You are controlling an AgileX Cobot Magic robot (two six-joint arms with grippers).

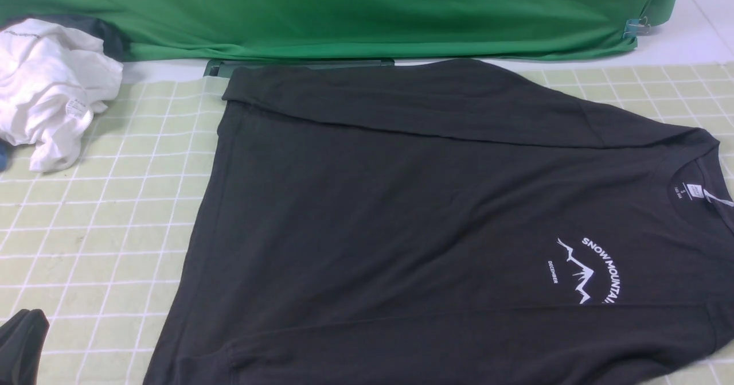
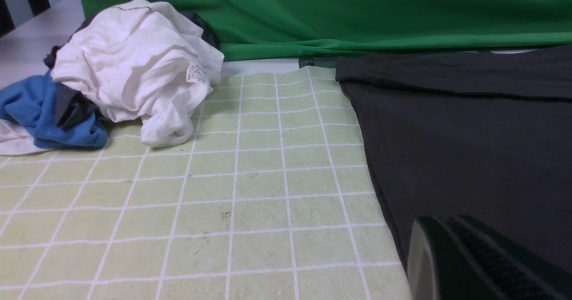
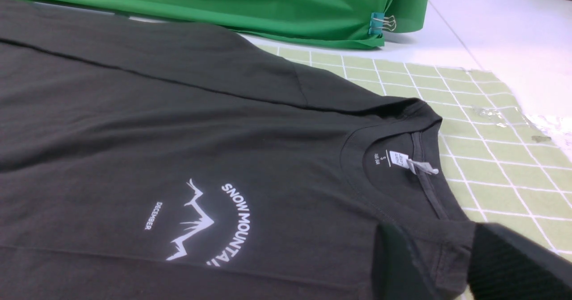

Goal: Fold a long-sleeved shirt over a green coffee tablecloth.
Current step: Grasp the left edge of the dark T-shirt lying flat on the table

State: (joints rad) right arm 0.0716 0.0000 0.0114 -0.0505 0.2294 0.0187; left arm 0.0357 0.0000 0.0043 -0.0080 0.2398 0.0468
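Observation:
The long-sleeved shirt (image 1: 430,201) (image 2: 469,148) (image 3: 178,134) lies flat, chest up, on the green coffee tablecloth (image 1: 114,230) (image 2: 246,192) (image 3: 491,166). Its collar points right, with the white "SNOW MOUNTAIN" print (image 1: 588,270) (image 3: 210,219) and the neck label (image 3: 400,159) showing. The far sleeve is folded in along the shirt's back edge. My left gripper (image 2: 440,223) is shut and holds nothing, beside the shirt's left hem edge. My right gripper (image 3: 447,264) is open, its fingers raised clear of the shoulder fabric just near of the collar.
A crumpled white garment (image 1: 51,86) (image 2: 138,63) and a blue cloth (image 2: 44,112) lie at the back left. A deep-green drape (image 1: 344,12) with a binder clip (image 3: 382,23) runs along the back. A dark shape (image 1: 23,345) sits at the front-left corner.

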